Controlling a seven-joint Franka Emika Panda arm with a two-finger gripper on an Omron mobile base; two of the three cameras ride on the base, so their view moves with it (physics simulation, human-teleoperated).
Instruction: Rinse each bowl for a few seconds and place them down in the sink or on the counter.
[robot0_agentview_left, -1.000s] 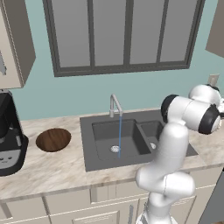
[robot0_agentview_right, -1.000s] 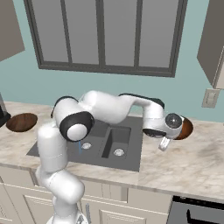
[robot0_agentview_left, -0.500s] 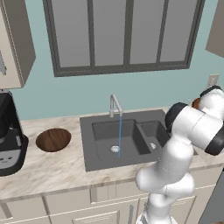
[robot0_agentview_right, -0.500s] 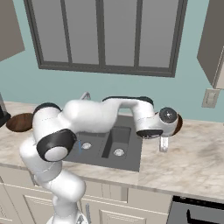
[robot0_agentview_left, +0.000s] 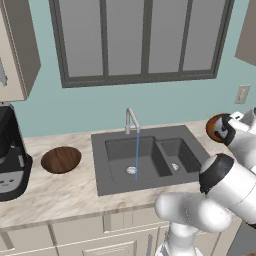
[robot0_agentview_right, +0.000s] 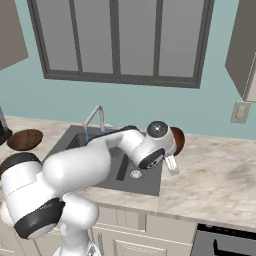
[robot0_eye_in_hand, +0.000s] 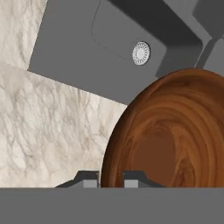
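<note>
Over beige counter (robot0_eye_in_hand: 52, 118), tool-held bowl (robot0_eye_in_hand: 175, 131).

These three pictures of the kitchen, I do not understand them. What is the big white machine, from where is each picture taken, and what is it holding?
The white machine is a robot arm standing in front of a kitchen counter; everything is computer-rendered. Two pictures come from cameras on its base, behind it to the left and to the right, so they show the same scene from two sides. The third comes from a camera on its hand, looking along the gripper.

Set into the counter is a dark grey sink with two basins, and a thin stream of water runs from the faucet into the left basin. One brown wooden bowl lies on the counter left of the sink, beside a black coffee machine.

The gripper holds a second, reddish bowl by its rim, lifted and tilted near the sink's right side.
</note>
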